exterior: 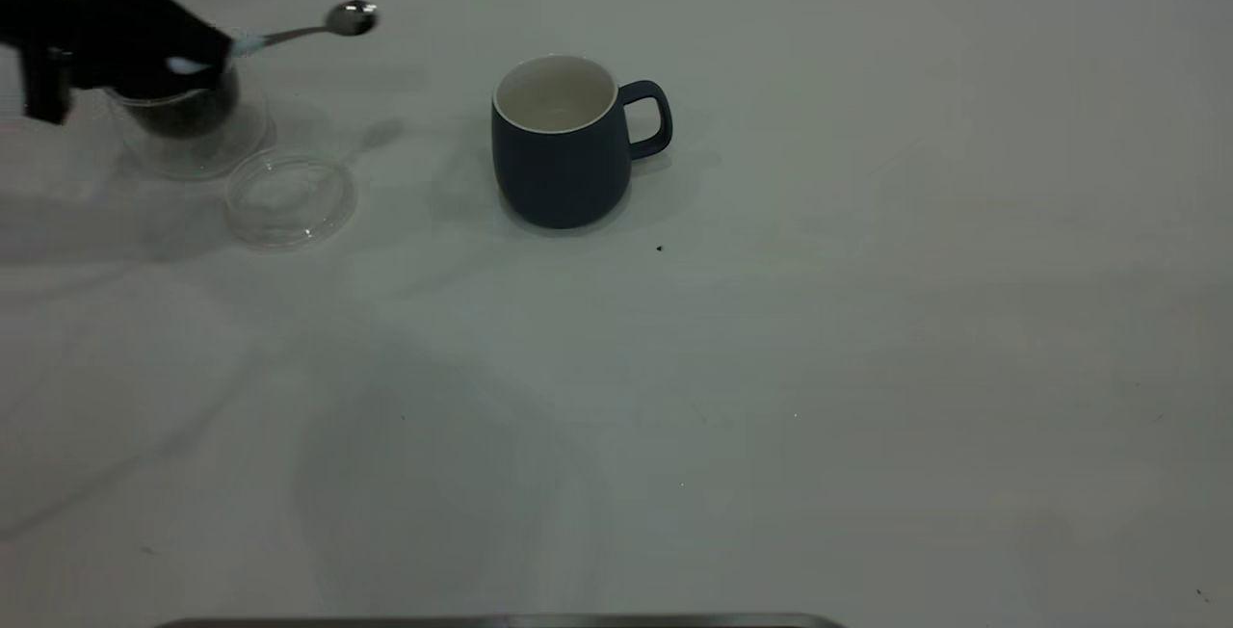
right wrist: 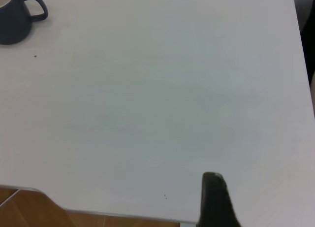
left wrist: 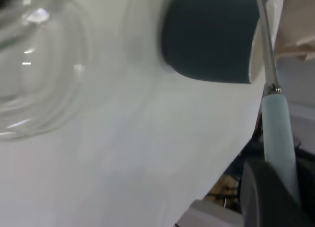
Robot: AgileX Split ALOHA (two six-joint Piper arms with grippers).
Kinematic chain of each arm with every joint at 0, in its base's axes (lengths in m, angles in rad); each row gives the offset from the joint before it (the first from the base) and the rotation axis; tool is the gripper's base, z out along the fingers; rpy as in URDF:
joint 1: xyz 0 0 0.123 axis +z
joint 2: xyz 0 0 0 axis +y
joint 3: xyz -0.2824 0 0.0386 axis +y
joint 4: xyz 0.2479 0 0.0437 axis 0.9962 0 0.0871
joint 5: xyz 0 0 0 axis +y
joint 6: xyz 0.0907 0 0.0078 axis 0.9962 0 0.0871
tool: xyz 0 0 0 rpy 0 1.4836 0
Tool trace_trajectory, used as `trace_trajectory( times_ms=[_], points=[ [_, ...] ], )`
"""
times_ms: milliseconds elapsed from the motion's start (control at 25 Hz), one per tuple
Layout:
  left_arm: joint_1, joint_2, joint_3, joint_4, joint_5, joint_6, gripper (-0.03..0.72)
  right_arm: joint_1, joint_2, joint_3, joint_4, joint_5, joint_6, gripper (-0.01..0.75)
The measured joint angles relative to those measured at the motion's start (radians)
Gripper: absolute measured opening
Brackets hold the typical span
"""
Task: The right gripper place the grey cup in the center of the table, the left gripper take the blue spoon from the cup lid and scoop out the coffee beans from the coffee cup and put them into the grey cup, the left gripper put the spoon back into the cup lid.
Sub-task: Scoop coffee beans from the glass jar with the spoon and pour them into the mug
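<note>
The grey cup (exterior: pixel 562 142) stands upright near the middle of the table (exterior: pixel 771 368), handle to the right, its off-white inside showing. At the far left my left gripper (exterior: pixel 207 55) is shut on the blue spoon (exterior: pixel 318 28) and holds it level above the coffee cup (exterior: pixel 188 127), the metal bowl pointing toward the grey cup. Dark coffee beans (exterior: pixel 188 113) show inside the glass. The cup lid (exterior: pixel 289 196) lies flat just in front of it. In the left wrist view the pale spoon handle (left wrist: pixel 278 133) runs toward the grey cup (left wrist: pixel 211 35). My right gripper (right wrist: pixel 214 192) hovers over bare table, far from the grey cup (right wrist: pixel 15 20).
A tiny dark speck (exterior: pixel 659 248) lies on the table just right of the grey cup. The table's near edge (right wrist: pixel 98 214) runs close under the right gripper. A dark strip (exterior: pixel 501 621) lines the front edge in the exterior view.
</note>
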Motion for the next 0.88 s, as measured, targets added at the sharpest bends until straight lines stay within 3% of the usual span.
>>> trace_trajectory(
  times_ms=[440,880],
  points=[
    [-0.123,0.0,0.0,-0.026,0.0,0.003,0.132,0.0,0.0,0.0,0.0,0.0,0.0,0.453],
    [-0.171,0.0,0.0,-0.054,0.0,0.004,0.132,0.0,0.0,0.0,0.0,0.0,0.0,0.453]
  ],
)
